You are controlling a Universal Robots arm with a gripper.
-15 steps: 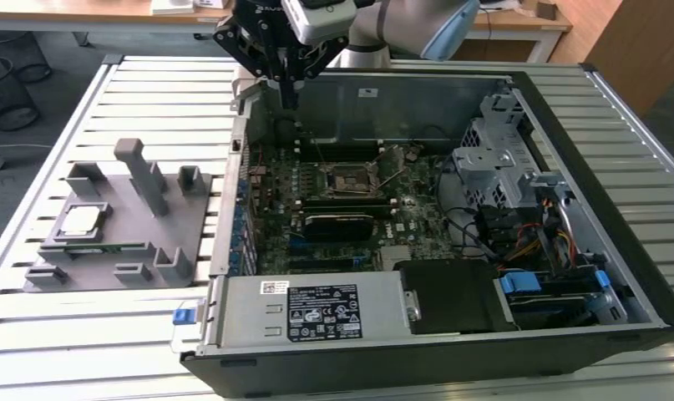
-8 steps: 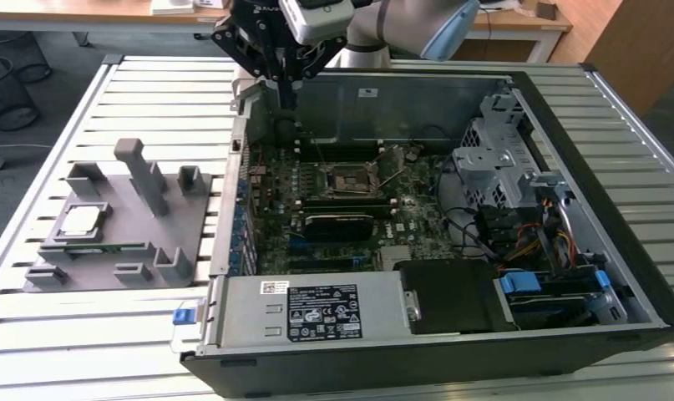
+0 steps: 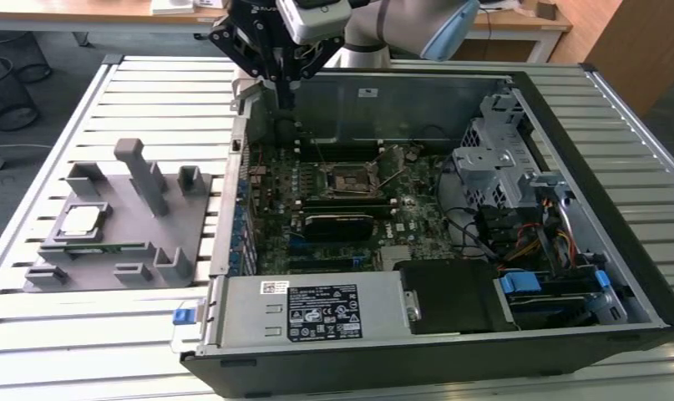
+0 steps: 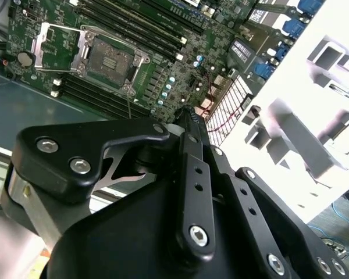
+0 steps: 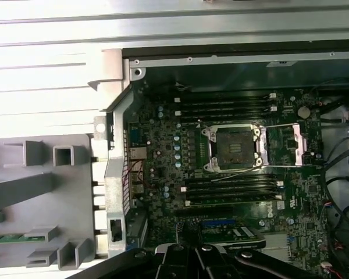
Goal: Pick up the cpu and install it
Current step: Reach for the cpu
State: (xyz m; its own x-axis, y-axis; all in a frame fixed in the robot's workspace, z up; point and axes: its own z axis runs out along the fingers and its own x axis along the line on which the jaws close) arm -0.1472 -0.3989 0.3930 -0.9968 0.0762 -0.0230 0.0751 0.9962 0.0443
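The cpu (image 3: 80, 219), a small silver square chip, lies flat in a recess of the grey fixture (image 3: 147, 242) on the exterior view's left, outside the computer case. My black gripper (image 3: 283, 98) hangs above the case's back left corner, far from the cpu. Its fingers are drawn together to a point with nothing between them, which also shows in the second wrist view on the gripper (image 4: 187, 114). The motherboard socket (image 3: 345, 178) stands uncovered with its metal frame swung open, in both wrist views as the socket (image 4: 107, 58) and the socket (image 5: 235, 145).
The open case (image 3: 604, 209) has tall metal walls, a drive cage (image 3: 499, 159) and cables on the exterior view's right, and a power supply (image 3: 314, 309) at the front. Grey posts (image 3: 142, 175) rise from the fixture. A green memory stick (image 5: 6, 237) lies in the fixture.
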